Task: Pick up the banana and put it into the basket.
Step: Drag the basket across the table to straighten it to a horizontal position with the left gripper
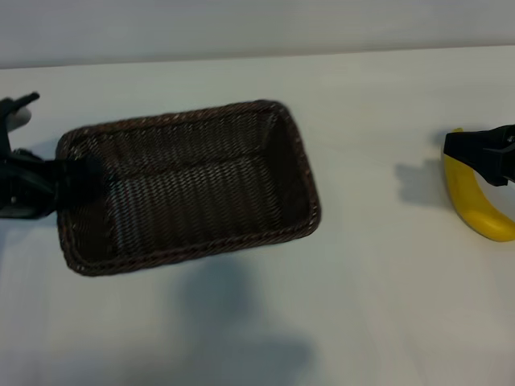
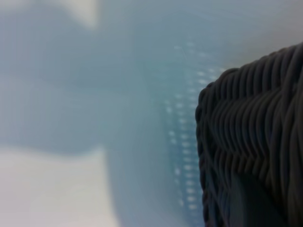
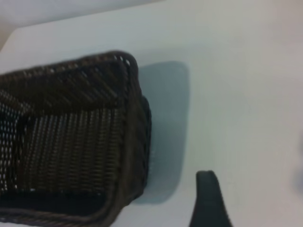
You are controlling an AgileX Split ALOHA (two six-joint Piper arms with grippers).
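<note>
The dark-brown woven basket (image 1: pixel 299 165) sits left of the table's middle. My left gripper (image 1: pixel 76 175) is at its left end, with black fingers shut on the rim there. The left wrist view shows only a corner of the basket (image 2: pixel 251 132) over the table. The yellow banana (image 1: pixel 475 205) lies at the far right edge. My right gripper (image 1: pixel 467 153) hangs over its upper part, jaws open, with nothing seen between them. In the right wrist view one dark finger (image 3: pixel 208 203) shows beside the basket (image 3: pixel 71 142); the banana is out of that view.
The white tabletop (image 1: pixel 378 289) stretches between the basket and the banana. Its far edge meets a pale wall (image 1: pixel 241 24) at the back. The right gripper's shadow (image 1: pixel 418 183) falls on the table left of the banana.
</note>
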